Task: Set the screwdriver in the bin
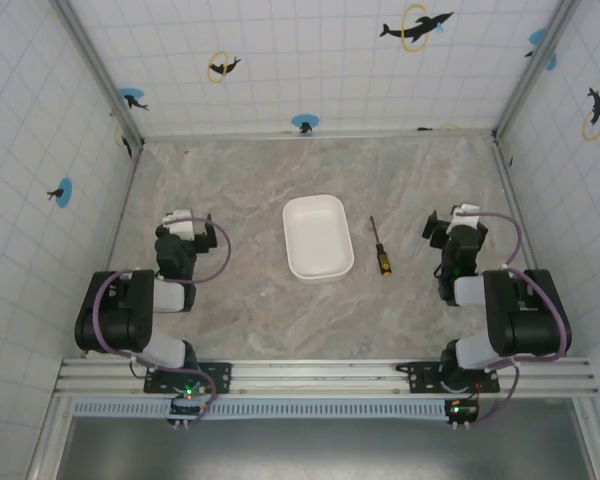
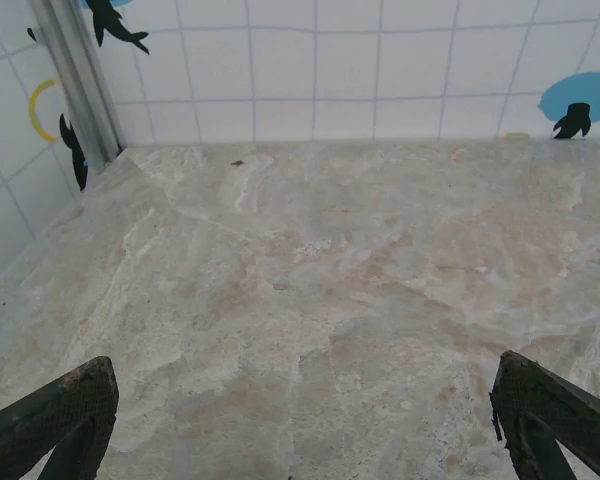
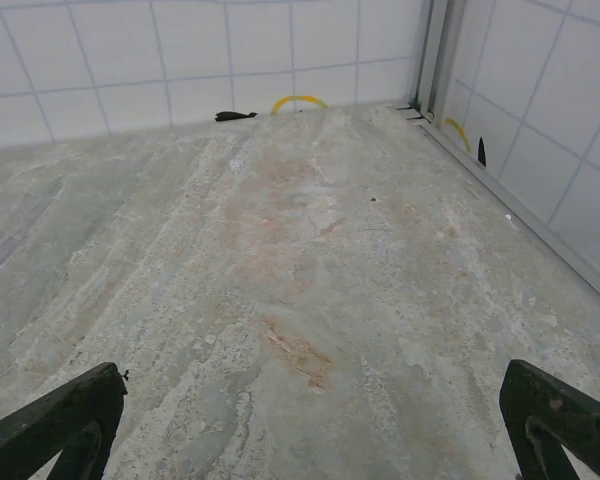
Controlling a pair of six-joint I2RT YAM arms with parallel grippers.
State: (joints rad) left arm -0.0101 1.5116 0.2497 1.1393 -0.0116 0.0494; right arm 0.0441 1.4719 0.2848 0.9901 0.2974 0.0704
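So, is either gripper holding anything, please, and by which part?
Nothing: the left gripper and right gripper are open and empty; the screwdriver lies on the table.

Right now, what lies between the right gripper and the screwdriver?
Nothing lies there. In the top view, the stretch from the right gripper to the screwdriver is bare table. The bin sits on the screwdriver's other side.
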